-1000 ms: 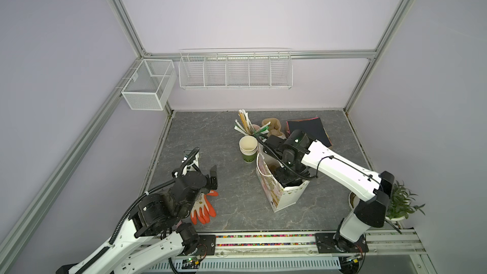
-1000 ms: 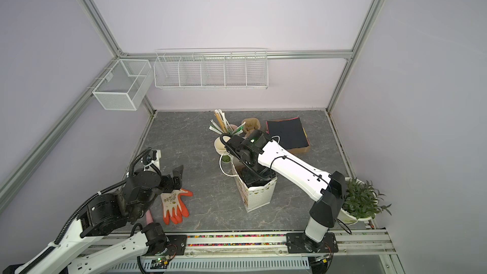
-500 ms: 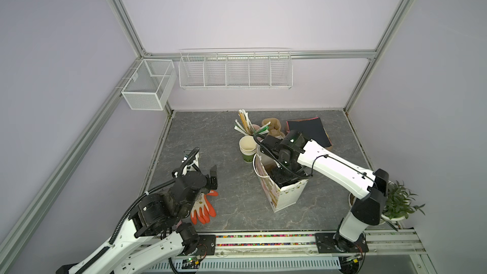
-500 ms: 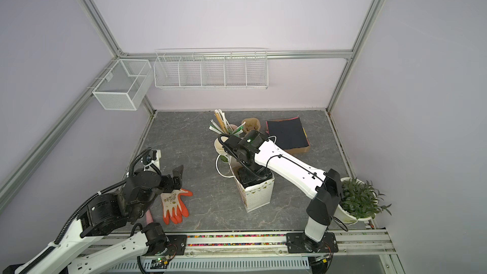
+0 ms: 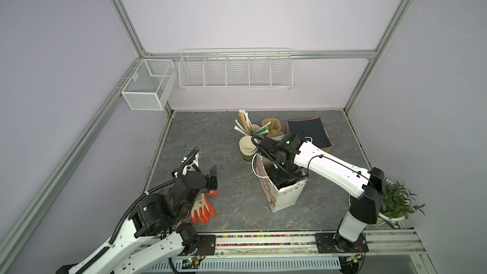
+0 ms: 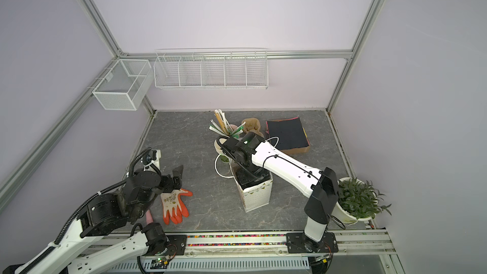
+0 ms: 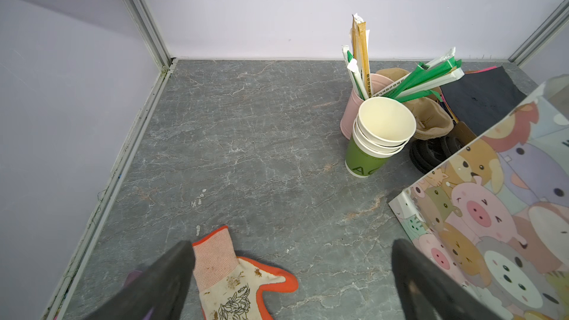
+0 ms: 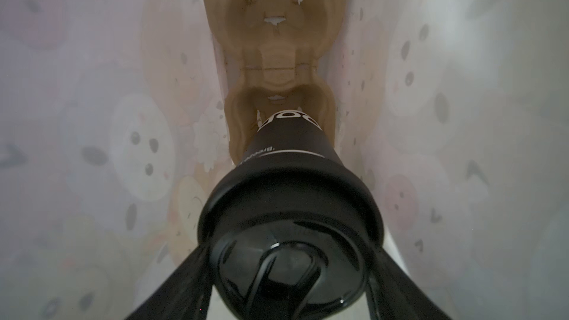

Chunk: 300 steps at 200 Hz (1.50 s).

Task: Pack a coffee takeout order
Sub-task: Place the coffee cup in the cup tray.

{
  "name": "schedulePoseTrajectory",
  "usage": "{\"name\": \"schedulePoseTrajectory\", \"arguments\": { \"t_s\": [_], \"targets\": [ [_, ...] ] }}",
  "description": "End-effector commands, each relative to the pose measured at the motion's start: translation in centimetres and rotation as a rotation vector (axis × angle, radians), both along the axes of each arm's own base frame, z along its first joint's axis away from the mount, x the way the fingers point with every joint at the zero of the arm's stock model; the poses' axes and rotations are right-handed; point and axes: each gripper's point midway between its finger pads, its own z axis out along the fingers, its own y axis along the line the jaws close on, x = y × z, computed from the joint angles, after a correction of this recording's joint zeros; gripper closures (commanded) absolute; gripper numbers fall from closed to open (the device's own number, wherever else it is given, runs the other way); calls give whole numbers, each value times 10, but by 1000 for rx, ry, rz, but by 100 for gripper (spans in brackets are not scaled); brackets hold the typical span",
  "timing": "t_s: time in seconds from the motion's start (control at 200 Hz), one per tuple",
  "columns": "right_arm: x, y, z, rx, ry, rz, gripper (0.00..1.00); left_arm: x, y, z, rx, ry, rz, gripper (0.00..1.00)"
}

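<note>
As bag (image 8: 92,118) holds carrier (image 8: 277,41), carrier holds cup (image 8: 289,149).

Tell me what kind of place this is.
Probably a robot test cell staged as a takeout counter: aluminium-framed walls, a left arm and right arm on a front rail, stacked paper cups beside wrapped straws.

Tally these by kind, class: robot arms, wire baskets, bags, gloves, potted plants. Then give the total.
arms: 2
wire baskets: 2
bag: 1
glove: 1
plant: 1
Total: 7
</note>
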Motion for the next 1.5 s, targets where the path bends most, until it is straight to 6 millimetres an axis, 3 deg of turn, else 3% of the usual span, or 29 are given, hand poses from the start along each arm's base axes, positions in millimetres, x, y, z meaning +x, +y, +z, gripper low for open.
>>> {"name": "schedulePoseTrajectory", "arguments": {
  "t_s": [0.0,0.54,1.025,1.494],
  "targets": [
    [-4,2,-2,7,14,-16,28,0,3,-3,24,7,2,0],
    [-6,3,-16,23,12,-10,28,0,3,-4,26,10,1,0],
    [-5,-4,17,69,-102,-3,27,1,0,-6,37,21,-2,0],
    [-7,4,-2,111,-102,-7,27,1,1,-7,40,21,3,0]
  ]
}}
